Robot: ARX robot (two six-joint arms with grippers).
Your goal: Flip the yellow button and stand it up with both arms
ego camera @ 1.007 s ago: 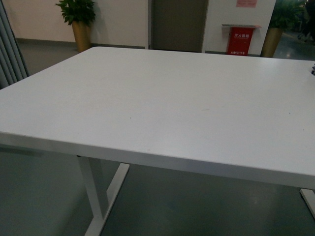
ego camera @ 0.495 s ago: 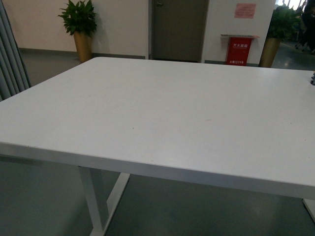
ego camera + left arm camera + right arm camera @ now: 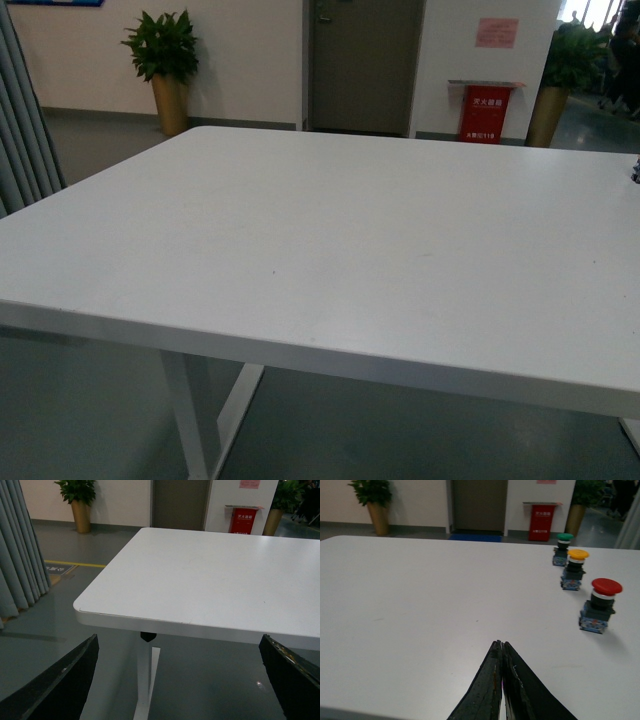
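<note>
Yellow button point(image 3: 577, 569) upright on table point(image 3: 420, 605), between green point(image 3: 563, 548) and red point(image 3: 600, 604) buttons. Right gripper point(image 3: 502, 647) closed, empty; left gripper point(image 3: 177, 652) spread wide.

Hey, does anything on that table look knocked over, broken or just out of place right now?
Nothing stands out. In the right wrist view the green button, the yellow button and the red button all stand upright, caps up, in a row on the white table, apart from each other. No spill or damage shows.
</note>
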